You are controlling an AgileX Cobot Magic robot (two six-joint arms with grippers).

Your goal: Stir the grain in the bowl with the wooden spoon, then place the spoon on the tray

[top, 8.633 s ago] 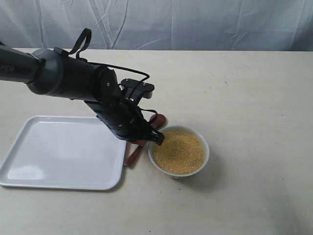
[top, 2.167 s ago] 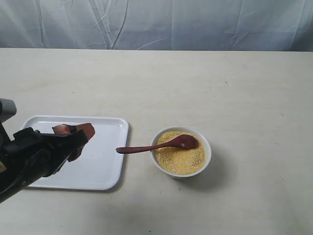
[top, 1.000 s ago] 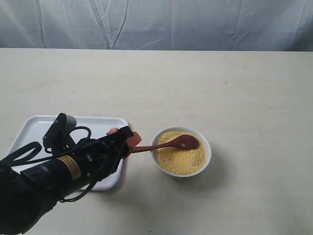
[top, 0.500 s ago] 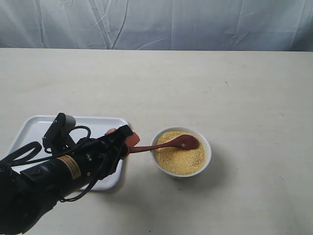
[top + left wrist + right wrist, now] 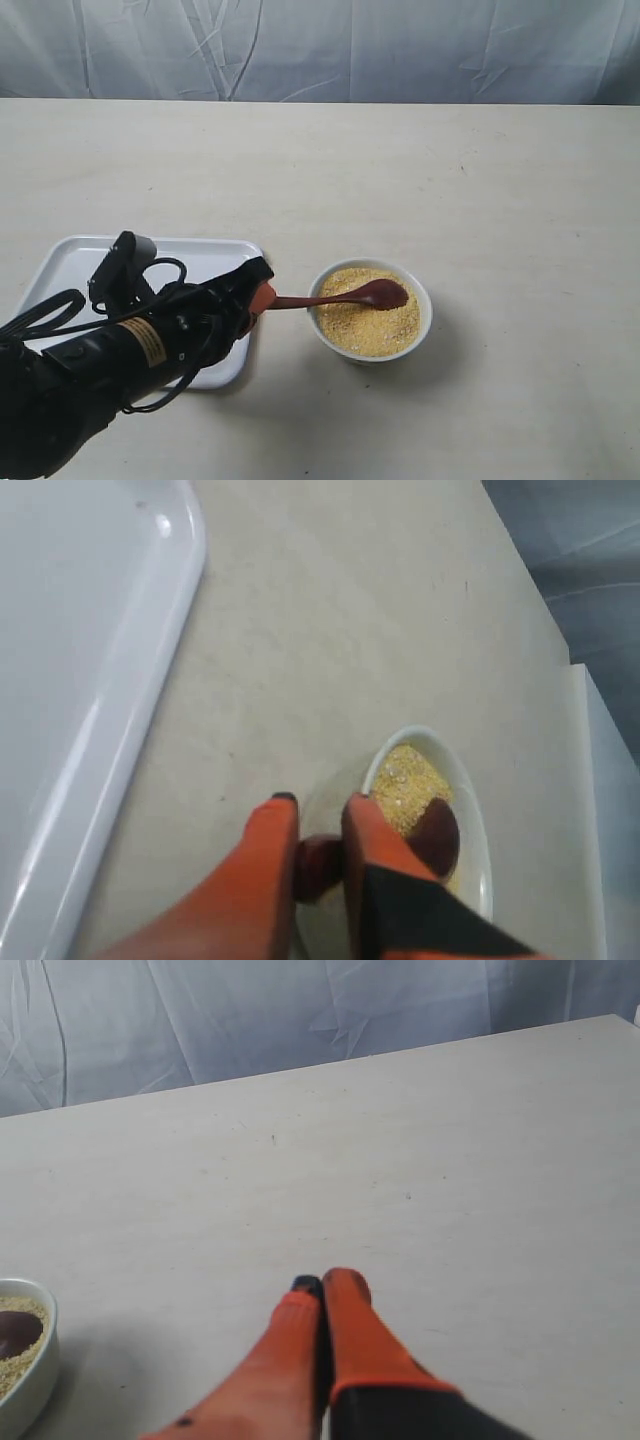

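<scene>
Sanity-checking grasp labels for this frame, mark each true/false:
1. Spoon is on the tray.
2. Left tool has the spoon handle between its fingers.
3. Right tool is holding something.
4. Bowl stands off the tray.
1. The wooden spoon lies on the tray. False: its head rests on the grain in the bowl, with the handle out over the rim.
2. The left tool has the spoon handle between its fingers. True.
3. The right tool holds something. False: it is shut on nothing, above the table.
4. The bowl stands on the table beside the tray. True.
</scene>
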